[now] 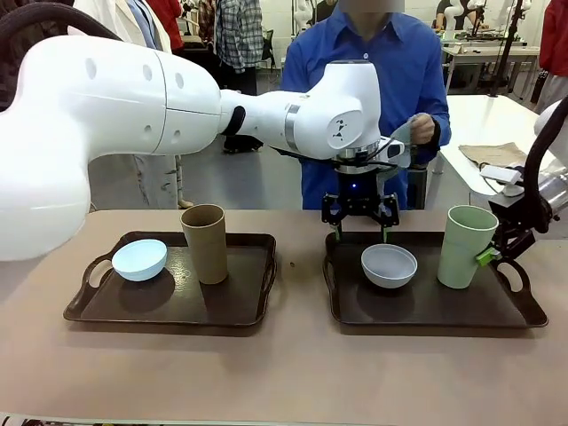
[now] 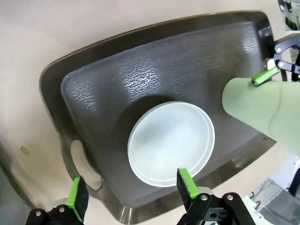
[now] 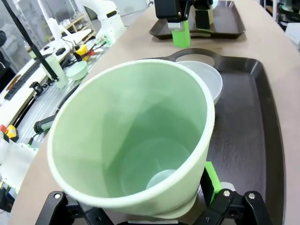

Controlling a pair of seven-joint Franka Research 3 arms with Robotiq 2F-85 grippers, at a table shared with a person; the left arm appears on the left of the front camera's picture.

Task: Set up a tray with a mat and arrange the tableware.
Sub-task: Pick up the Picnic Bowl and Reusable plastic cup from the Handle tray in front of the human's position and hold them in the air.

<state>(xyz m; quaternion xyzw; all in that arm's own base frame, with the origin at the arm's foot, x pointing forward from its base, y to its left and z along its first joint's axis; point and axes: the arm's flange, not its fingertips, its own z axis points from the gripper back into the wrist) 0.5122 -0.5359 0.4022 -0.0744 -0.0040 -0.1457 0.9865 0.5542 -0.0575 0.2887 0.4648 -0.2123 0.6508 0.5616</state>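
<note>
Beige table (image 1: pixel 284 373), dark trays (image 1: pixel 169 323), grey floor (image 1: pixel 266 182)

This is a robotics lab, an open and shared one. A large white jointed robot arm (image 1: pixel 133 106) reaches over a plain beige table (image 1: pixel 284 373) bearing two dark brown plastic trays (image 1: pixel 169 321), and a person in a blue shirt (image 1: pixel 364 80) stands at its far side. Behind are a bare grey floor (image 1: pixel 257 182), a white work table (image 1: pixel 488 115) and other standing people (image 1: pixel 235 35). The right wrist view shows a long white side bench (image 3: pixel 18 110) strewn with black cables (image 3: pixel 28 40) and small tools.
</note>
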